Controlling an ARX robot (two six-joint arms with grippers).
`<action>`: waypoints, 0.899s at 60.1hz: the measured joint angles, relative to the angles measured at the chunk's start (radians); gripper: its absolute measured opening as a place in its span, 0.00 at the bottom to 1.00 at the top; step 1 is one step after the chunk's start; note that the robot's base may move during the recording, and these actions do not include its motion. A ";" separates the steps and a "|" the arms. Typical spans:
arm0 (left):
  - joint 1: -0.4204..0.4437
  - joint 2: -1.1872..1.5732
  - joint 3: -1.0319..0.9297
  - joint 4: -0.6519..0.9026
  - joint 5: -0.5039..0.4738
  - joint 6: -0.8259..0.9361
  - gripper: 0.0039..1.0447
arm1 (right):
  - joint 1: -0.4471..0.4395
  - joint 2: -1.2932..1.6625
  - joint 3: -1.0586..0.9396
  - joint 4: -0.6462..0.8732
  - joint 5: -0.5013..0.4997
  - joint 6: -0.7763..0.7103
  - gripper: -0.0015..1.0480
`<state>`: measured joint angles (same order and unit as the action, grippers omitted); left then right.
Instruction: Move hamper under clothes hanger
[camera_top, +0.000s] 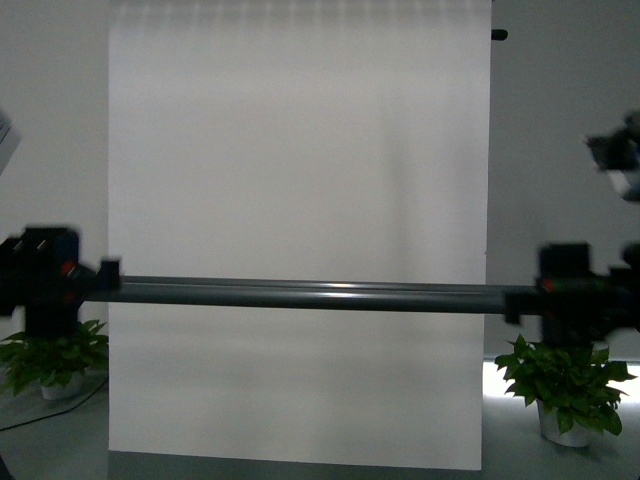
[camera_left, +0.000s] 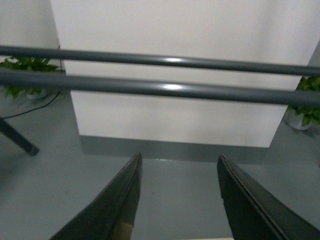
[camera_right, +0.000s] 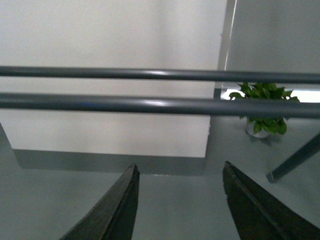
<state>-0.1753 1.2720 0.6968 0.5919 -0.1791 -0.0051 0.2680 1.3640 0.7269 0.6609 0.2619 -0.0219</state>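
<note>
Clearly both jaws gape, holding nothing; no hamper shows, only the hanger rails, so any blind reach risks clipping a rail.

Soft, even light is falling from above, glinting on the clothes hanger rails; near edges are blurring.

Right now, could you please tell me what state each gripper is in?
Left gripper: open, holding nothing, pointed toward the clothes hanger rails.
Right gripper: open, holding nothing, also facing the rails.
</note>
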 joint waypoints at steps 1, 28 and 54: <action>0.002 -0.005 -0.014 0.005 0.002 0.000 0.39 | -0.005 -0.007 -0.015 0.005 -0.003 0.002 0.45; 0.087 -0.270 -0.416 0.118 0.095 0.000 0.03 | -0.138 -0.295 -0.441 0.109 -0.134 0.011 0.02; 0.173 -0.481 -0.573 0.071 0.180 0.000 0.03 | -0.247 -0.521 -0.604 0.048 -0.256 0.011 0.02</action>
<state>-0.0025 0.7914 0.1234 0.6628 0.0010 -0.0051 0.0208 0.8429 0.1230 0.7094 0.0055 -0.0105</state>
